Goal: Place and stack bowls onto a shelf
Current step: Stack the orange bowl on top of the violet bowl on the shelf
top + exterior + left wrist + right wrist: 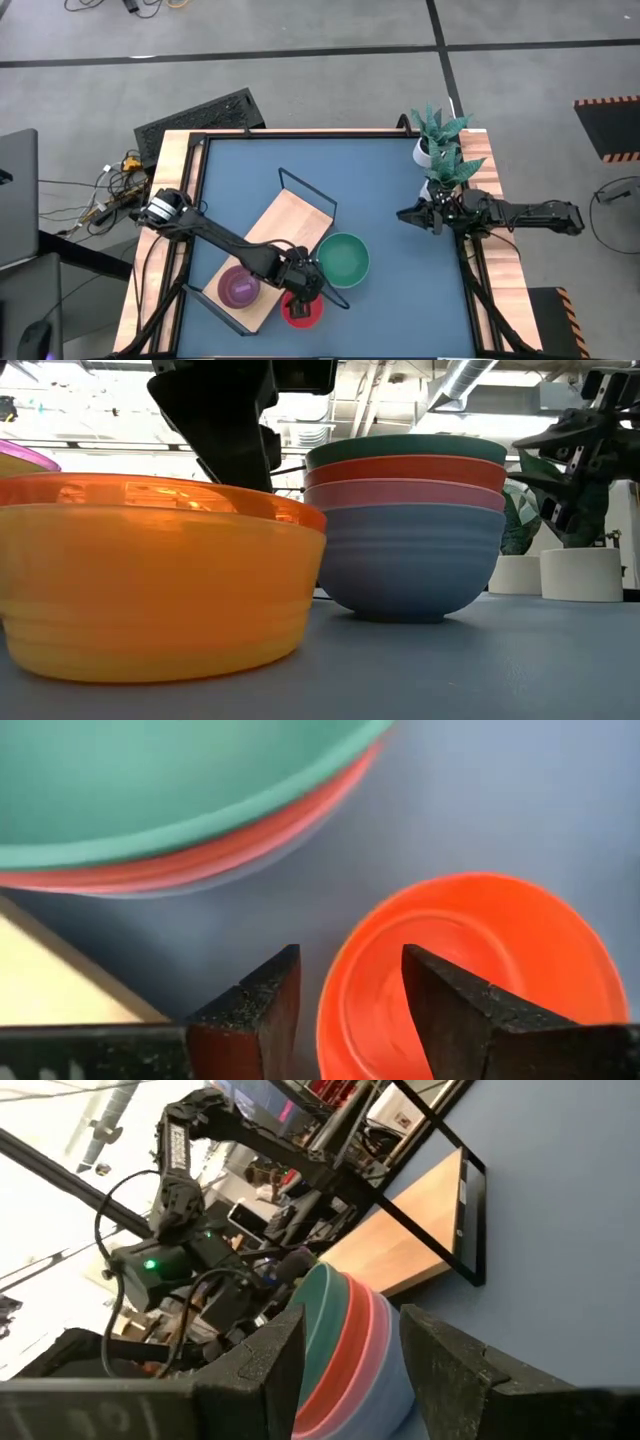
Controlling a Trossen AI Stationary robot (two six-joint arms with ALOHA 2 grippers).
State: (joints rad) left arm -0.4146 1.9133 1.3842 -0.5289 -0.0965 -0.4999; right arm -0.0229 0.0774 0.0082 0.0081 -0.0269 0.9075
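An orange bowl [302,312] [480,960] [150,580] stands on the blue tabletop near its near edge. My left gripper [303,293] [350,955] is open above that bowl's rim [335,1010]. One finger is over the inside and one over the outside, and no touch shows. Beside it stands a stack of bowls [345,258] [405,520]: teal on top, then red, pink and blue. The shelf [285,235] lies slantwise and carries a purple bowl [239,288]. My right gripper [402,214] [350,1320] waits open at the table's right edge.
Two white pots with green plants [438,150] [580,575] stand at the far right corner, close to my right arm. The shelf's black wire frame [305,190] sticks up at its far end. Bare blue tabletop [400,310] lies to the right of the bowls.
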